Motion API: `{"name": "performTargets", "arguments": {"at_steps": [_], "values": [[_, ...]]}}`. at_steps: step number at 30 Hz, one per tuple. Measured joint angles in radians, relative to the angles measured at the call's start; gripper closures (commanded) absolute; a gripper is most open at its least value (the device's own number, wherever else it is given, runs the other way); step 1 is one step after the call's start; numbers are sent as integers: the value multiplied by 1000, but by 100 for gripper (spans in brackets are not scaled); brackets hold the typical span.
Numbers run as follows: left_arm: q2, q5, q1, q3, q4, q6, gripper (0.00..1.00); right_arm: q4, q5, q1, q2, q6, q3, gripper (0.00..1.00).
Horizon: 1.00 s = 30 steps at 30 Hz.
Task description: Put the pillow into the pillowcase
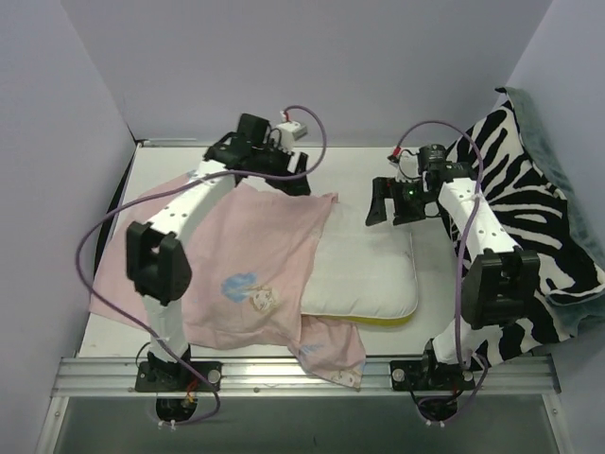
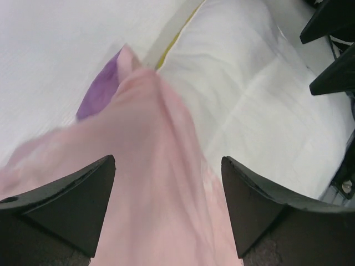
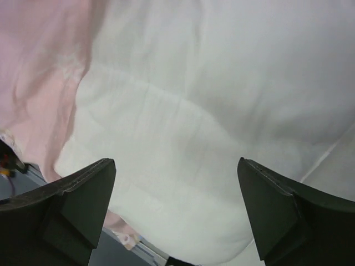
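Observation:
The pillowcase (image 1: 227, 255) lies pink side out on the left half of the table, and its right edge overlaps the left part of the pillow (image 1: 373, 274). The pillow is white with a yellow band along its near edge. My left gripper (image 1: 284, 178) is open at the pillowcase's far corner. In the left wrist view (image 2: 168, 160) a ridge of pink pillowcase (image 2: 161, 188) runs between its spread fingers, with a purple patch (image 2: 100, 91) and the pillow (image 2: 249, 83) beyond. My right gripper (image 1: 383, 203) is open above the pillow's far edge. In the right wrist view (image 3: 175, 162) the pillow (image 3: 183, 127) fills the frame and the pillowcase (image 3: 39, 66) lies at the left.
A black-and-white zebra-striped blanket (image 1: 539, 218) is heaped along the right side, under and beside the right arm. Grey walls close in the back and sides. A metal rail (image 1: 302, 374) runs along the near edge. My right gripper's fingers (image 2: 333, 22) show in the left wrist view.

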<state>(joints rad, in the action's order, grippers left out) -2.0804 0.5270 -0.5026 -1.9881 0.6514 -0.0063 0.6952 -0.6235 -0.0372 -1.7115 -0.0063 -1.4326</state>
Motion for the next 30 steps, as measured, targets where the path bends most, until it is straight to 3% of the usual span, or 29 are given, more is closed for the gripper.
{"name": "performTargets", "arguments": {"at_steps": [5, 8, 11, 15, 20, 25, 27, 30], "values": [[437, -30, 142, 345, 68, 17, 19, 8, 87, -221, 177, -133, 57, 11], [588, -76, 173, 494, 126, 27, 21, 14, 92, -326, 211, -164, 121, 15], [626, -105, 162, 641, 177, 48, 24, 20, 104, -351, 195, -172, 201, 17], [535, -148, 151, 787, 208, 65, 24, 22, 123, -375, 166, -171, 287, 16], [317, -160, 151, 708, 192, 66, 26, -2, 132, -401, 123, -166, 311, 16], [105, -168, 156, 383, 173, 81, 21, -5, 157, -401, 6, -155, 219, 15], [91, -165, 162, 324, 124, 102, 19, -15, 158, -401, -4, -151, 197, 14], [175, -119, 166, 364, 72, 141, 15, -28, 157, -410, 20, -146, 186, 10]]}}
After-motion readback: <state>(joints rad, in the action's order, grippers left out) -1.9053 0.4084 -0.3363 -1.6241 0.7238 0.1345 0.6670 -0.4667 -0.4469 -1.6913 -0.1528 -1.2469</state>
